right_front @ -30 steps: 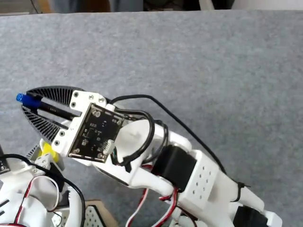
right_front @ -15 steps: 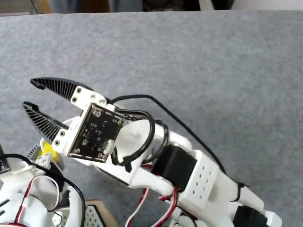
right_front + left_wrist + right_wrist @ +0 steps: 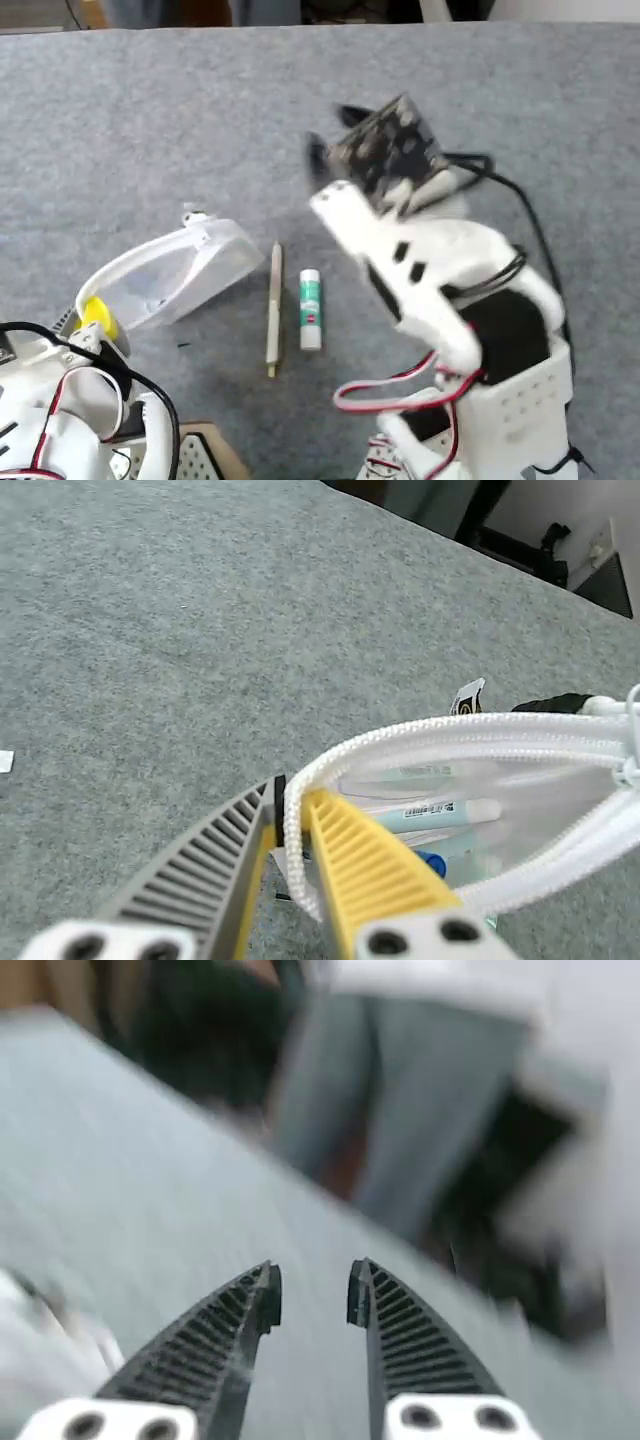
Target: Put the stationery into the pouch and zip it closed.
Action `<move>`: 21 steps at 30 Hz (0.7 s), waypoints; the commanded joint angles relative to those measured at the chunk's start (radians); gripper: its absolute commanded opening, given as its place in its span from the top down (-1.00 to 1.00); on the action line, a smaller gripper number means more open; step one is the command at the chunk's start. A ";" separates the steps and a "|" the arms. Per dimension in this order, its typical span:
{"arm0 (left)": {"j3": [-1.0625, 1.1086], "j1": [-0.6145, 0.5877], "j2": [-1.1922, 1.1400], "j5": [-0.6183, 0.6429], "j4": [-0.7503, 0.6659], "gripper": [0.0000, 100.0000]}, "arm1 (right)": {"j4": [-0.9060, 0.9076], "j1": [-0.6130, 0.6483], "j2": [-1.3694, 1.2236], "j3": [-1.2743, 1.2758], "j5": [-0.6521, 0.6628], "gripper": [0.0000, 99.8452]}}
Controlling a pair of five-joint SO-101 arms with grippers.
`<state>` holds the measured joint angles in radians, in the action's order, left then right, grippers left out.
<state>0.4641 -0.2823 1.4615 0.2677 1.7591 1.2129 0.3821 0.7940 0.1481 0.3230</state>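
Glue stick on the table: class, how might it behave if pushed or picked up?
The glue stick looks like a round tube lying on its side, so a sideways nudge would probably roll it, perhaps toward the pen beside it. Its smooth-looking shell may slip in a loose grip. It looks rigid, so should lift without bending.

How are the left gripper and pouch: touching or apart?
Touching. The left wrist view shows the left gripper clamped on the pouch at its zipper edge.
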 commanded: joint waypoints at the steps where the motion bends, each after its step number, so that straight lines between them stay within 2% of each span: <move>1: 0.010 -0.030 -0.029 -0.014 -0.002 0.94 | 0.158 -0.117 -0.068 0.001 0.006 0.76; 6: 0.010 -0.030 -0.029 -0.014 -0.002 0.94 | 0.172 -0.150 -0.205 0.088 0.006 0.75; 12: 0.010 -0.030 -0.029 -0.014 -0.002 0.94 | 0.175 -0.144 -0.245 0.206 -0.002 0.75; 21: 0.010 -0.030 -0.029 -0.014 -0.002 0.94 | 0.087 -0.021 -0.460 0.397 -0.064 0.75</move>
<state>0.4641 -0.2992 1.4615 0.2631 1.7591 1.3510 0.3069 0.3782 0.5378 0.2816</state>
